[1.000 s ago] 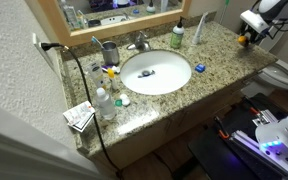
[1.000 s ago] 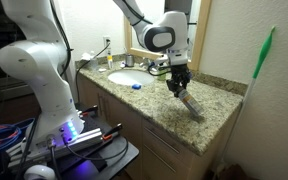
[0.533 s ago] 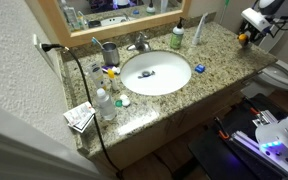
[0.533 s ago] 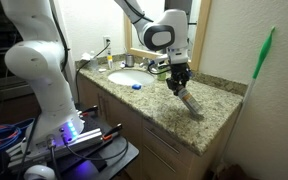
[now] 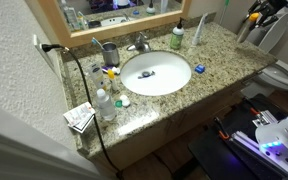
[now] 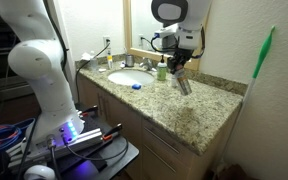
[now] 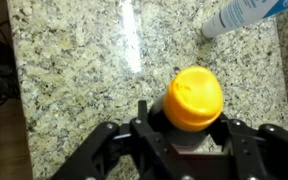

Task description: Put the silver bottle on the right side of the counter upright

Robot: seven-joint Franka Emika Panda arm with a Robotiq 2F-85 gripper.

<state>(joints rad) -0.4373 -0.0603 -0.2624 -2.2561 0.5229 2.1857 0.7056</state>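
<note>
Bottle (image 6: 183,84): clamped tilted in my gripper (image 6: 178,68), airborne over counter (image 6: 189,120), sink-free end, toward back edge. Risk, my guess: off-vertical set-down on granite, so it topples and rolls off front edge.

Bare speckled beige granite counter (image 6: 199,115) beneath the gripper (image 6: 180,73), open to the front edge. Off to one side in the wrist view, upright: white plastic tube with blue print (image 7: 246,14). Back by the oval white sink basin (image 5: 156,72): green bottle with black pump top (image 5: 176,37).
</note>
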